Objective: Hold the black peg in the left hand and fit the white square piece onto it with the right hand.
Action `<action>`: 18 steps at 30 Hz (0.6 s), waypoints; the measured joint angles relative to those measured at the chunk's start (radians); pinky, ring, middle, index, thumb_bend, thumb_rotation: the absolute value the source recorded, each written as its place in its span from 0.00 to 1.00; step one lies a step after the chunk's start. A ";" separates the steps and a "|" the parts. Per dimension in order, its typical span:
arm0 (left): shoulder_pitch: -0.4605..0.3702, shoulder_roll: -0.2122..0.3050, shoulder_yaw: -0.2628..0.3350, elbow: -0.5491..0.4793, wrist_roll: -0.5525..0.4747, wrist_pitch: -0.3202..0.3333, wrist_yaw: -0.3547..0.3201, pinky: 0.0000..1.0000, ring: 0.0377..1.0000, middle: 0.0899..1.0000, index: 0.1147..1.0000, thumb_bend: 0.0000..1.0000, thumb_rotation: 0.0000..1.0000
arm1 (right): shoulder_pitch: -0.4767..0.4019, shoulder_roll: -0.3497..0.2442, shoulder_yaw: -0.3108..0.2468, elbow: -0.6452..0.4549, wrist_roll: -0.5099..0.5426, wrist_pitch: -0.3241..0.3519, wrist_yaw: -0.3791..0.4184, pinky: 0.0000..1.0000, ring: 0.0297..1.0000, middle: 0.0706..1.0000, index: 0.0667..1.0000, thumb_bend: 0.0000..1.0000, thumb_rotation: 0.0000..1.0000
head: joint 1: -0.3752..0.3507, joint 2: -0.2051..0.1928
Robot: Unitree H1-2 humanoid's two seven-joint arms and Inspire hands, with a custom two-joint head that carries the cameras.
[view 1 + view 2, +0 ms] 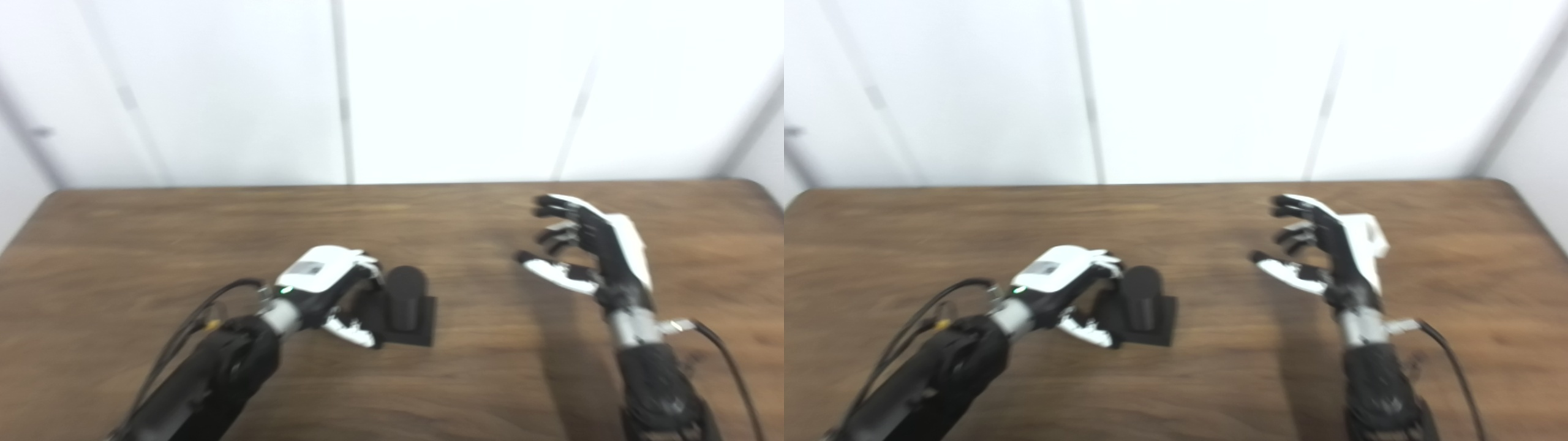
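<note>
The black peg [405,296] stands upright on its square black base [422,331] on the wooden table [122,257], left of centre. My left hand [324,288] lies just left of it, open, with curved fingers [367,264] and thumb [354,332] reaching around the base's left edge; contact is blurred. My right hand [1323,257] hovers partly closed above the right side of the table, fingers curved and pointing left, holding nothing. A white corner [1375,239] shows behind that hand; I cannot tell whether it is the hand's shell or the white square piece.
The table's far edge [392,184] meets a white panelled wall. Cables trail from both forearms, the left cable [202,306] and the right cable [1451,361]. Bare wood lies between the two hands.
</note>
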 measured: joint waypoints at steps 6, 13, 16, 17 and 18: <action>-0.001 0.010 0.003 0.011 -0.020 -0.048 0.000 0.82 0.91 0.85 0.42 0.52 0.06 | -0.063 -0.098 -0.004 -0.047 -0.032 0.028 0.054 0.52 0.62 0.70 0.67 0.55 0.14 | -0.089 -0.025; 0.002 0.022 0.003 0.011 -0.028 -0.078 0.000 0.80 0.92 0.85 0.42 0.52 0.06 | -0.108 -0.206 -0.018 -0.067 -0.057 0.124 0.143 0.55 0.65 0.70 0.68 0.60 0.13 | -0.155 -0.058; 0.004 0.025 0.006 0.012 -0.030 -0.091 0.000 0.79 0.91 0.84 0.42 0.52 0.06 | -0.125 -0.277 0.009 -0.066 -0.123 0.127 0.181 0.59 0.69 0.72 0.69 0.60 0.12 | -0.163 -0.063; 0.006 0.026 0.008 0.013 -0.032 -0.095 0.001 0.78 0.91 0.84 0.42 0.52 0.06 | -0.133 -0.299 0.016 -0.065 -0.145 0.130 0.196 0.59 0.70 0.74 0.69 0.61 0.10 | -0.167 -0.069; 0.009 0.026 0.012 0.014 -0.033 -0.100 0.001 0.78 0.91 0.84 0.42 0.52 0.06 | -0.144 -0.317 0.018 -0.062 -0.164 0.136 0.207 0.59 0.71 0.74 0.70 0.61 0.10 | -0.172 -0.072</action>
